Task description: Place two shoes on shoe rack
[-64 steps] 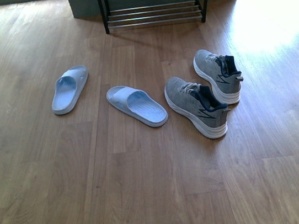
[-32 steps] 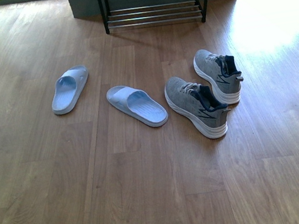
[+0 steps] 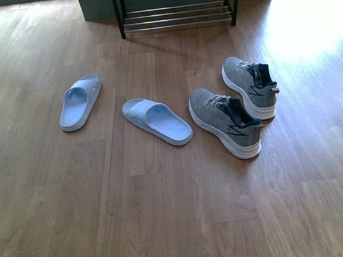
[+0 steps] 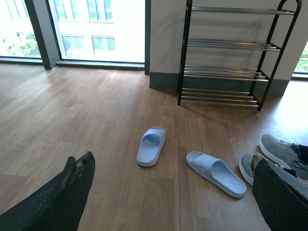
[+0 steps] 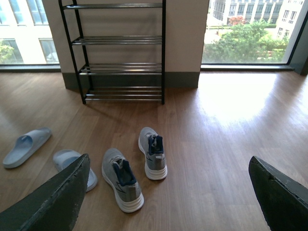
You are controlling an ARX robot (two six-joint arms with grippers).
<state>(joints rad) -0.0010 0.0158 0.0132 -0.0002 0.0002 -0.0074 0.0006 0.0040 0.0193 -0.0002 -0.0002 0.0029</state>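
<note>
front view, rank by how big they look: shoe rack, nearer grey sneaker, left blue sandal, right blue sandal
1. shoe rack, though cropped at the top
2. nearer grey sneaker
3. right blue sandal
4. left blue sandal; it looks like the same sandal, probably smaller only because it lies farther away

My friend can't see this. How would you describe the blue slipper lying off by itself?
Find the black-framed shoe rack with chrome rods at the back. Four shoes lie on the brown wooden floor in front of it. Yours is the pale blue moulded slide sandal farthest to the left, alone, while its twin lies close beside a grey knit sneaker.
</note>
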